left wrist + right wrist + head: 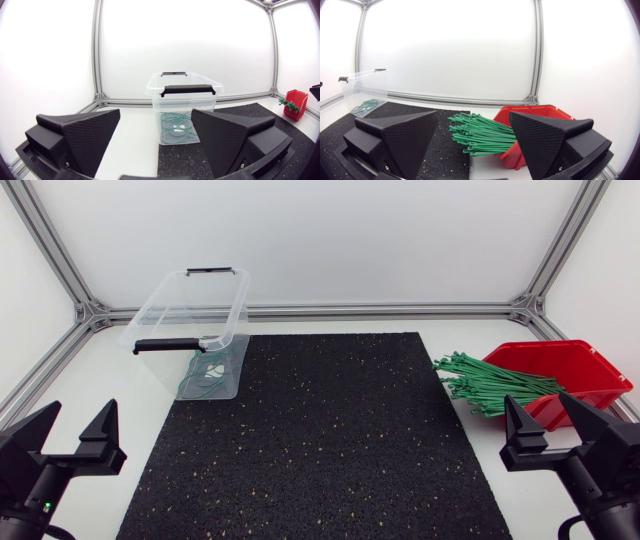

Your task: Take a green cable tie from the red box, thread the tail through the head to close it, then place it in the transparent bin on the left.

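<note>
Green cable ties (490, 385): loose bundle spilling from the red box (575, 365) at right onto the table, beside the black mat (320, 440). Looped ties (205, 375) already lie in the transparent bin (170, 300), far left.

Right gripper (537, 398): near the bundle, jaws spread, empty. Left gripper (82, 405): near left, likewise.

Step judged: pick not begun. Next: right arm singles out one tie.

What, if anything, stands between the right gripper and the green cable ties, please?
Nothing visible does. The open right gripper faces the cable ties, which spill from the red box straight ahead of it.
</note>
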`<move>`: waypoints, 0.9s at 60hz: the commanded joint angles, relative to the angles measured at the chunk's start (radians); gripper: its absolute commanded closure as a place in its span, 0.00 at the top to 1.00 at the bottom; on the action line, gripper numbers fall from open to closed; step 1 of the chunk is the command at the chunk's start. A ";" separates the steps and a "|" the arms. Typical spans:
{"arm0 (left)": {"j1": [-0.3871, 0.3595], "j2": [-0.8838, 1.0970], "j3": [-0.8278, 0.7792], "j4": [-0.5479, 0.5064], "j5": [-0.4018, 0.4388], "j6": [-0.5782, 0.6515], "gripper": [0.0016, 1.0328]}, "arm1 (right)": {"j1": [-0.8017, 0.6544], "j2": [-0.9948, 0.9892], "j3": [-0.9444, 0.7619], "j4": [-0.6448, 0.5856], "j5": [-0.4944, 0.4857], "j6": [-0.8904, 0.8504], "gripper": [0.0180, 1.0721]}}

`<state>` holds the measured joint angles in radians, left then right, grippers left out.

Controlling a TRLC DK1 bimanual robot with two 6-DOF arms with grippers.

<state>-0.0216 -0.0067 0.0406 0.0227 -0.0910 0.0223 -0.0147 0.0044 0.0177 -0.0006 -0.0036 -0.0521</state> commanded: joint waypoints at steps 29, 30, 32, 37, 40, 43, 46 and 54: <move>-0.008 -0.004 -0.042 -0.010 -0.003 -0.019 0.96 | -0.010 -0.012 -0.022 0.034 -0.001 0.012 0.96; -0.008 -0.004 -0.042 -0.010 -0.003 -0.019 0.96 | -0.010 -0.012 -0.021 0.036 -0.001 0.012 0.96; -0.008 -0.004 -0.042 -0.010 -0.003 -0.019 0.96 | -0.010 -0.012 -0.019 0.048 0.004 0.012 0.96; -0.008 -0.004 -0.042 -0.010 -0.003 -0.019 0.96 | -0.011 -0.012 -0.010 0.054 0.007 0.012 0.96; -0.008 -0.004 -0.042 -0.010 -0.003 -0.019 0.96 | -0.011 -0.012 -0.002 0.054 0.010 0.012 0.96; -0.008 -0.004 -0.042 -0.010 -0.003 -0.019 0.96 | -0.011 -0.011 0.014 0.054 0.013 0.012 0.96; -0.008 -0.004 -0.042 -0.010 -0.003 -0.019 0.96 | -0.011 -0.011 0.034 0.056 0.020 0.012 0.96; -0.008 -0.004 -0.042 -0.010 -0.003 -0.019 0.96 | -0.018 0.000 0.091 0.054 0.030 0.009 0.96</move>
<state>-0.0284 -0.0067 0.0406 0.0227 -0.0910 0.0219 -0.0216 0.0048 0.0483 0.0376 0.0132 -0.0521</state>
